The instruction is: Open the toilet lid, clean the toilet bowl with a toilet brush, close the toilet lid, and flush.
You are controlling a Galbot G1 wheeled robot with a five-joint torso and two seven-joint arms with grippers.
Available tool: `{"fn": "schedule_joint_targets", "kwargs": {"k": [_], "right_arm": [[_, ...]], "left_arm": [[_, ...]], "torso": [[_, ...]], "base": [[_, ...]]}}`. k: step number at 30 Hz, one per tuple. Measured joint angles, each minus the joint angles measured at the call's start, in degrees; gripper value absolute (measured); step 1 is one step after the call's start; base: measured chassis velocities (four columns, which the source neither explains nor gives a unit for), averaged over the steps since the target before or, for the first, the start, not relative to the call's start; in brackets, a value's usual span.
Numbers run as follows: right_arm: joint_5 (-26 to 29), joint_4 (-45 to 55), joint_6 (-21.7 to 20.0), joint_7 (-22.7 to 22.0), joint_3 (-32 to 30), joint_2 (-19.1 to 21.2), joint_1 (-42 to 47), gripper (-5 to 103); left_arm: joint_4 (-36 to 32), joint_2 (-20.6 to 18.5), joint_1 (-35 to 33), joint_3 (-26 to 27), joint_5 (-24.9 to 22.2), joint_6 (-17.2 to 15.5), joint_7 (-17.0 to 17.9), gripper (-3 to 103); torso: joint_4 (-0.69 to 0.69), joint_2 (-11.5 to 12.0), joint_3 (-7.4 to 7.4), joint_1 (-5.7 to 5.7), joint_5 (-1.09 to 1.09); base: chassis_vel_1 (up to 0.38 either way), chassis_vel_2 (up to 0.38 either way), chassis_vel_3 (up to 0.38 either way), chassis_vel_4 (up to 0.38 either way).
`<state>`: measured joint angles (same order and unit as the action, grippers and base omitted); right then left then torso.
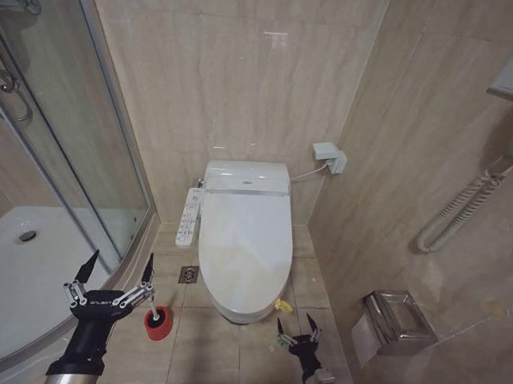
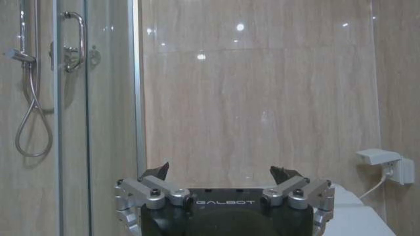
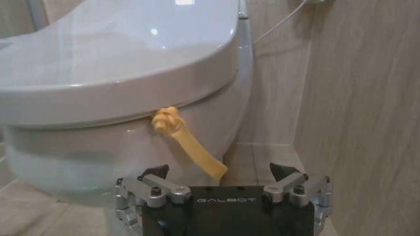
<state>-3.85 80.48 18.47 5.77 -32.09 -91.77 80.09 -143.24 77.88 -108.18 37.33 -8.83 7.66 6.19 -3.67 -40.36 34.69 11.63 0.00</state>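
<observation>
I am looking down from the head camera into a small tiled bathroom. The biggest thing on my left is the curved glass shower [image 1: 56, 233] with its white tray. Straight ahead against the back wall stands the toilet, its white bowl [image 1: 243, 310] on the floor tiles and its glossy lid [image 1: 245, 243] shut down flat over it. A control panel [image 1: 189, 217] runs along the toilet's left side. On the right wall a chrome paper holder [image 1: 396, 321] sticks out, with a coiled cord [image 1: 462, 211] above it.

My left gripper [image 1: 115, 271] hangs near the shower's edge, raised above the floor, fingers spread wide and holding nothing. Just below and to its right sits the red holder [image 1: 157, 322] on the floor with the brush [image 1: 155, 310] standing in it.

My right gripper [image 1: 298, 329] is low, just in front of the bowl's right front corner, fingers spread apart and empty. From its wrist camera, the yellow ribbon [image 3: 187, 145] hangs from the lid's front edge, knotted at the top, its loose end dangling near the gripper's fingers but not between them.
</observation>
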Motion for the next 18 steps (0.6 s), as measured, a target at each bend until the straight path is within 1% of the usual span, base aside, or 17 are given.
{"fn": "schedule_joint_targets", "kwargs": {"k": [3, 9, 18], "right_arm": [[-0.16, -1.08, 0.16, -1.97, 0.34, -0.35, -1.59, 100], [-0.92, -2.08, 0.82, -3.36, 0.46, -0.36, -3.39, 100], [-1.19, -2.25, 0.98, -3.09, 0.41, -0.36, -3.45, 101]], "left_arm": [[0.00, 0.00, 0.00, 0.00, 0.00, 0.00, 0.00, 100], [0.00, 0.00, 0.00, -0.01, 0.00, 0.00, 0.00, 100], [0.00, 0.00, 0.00, 0.00, 0.00, 0.00, 0.00, 100]], "torso": [[0.00, 0.00, 0.00, 0.00, 0.00], [0.00, 0.00, 0.00, 0.00, 0.00], [0.00, 0.00, 0.00, 0.00, 0.00]], "base": [[0.000, 0.000, 0.000, 0.000], [0.000, 0.000, 0.000, 0.000], [0.000, 0.000, 0.000, 0.000]]}}
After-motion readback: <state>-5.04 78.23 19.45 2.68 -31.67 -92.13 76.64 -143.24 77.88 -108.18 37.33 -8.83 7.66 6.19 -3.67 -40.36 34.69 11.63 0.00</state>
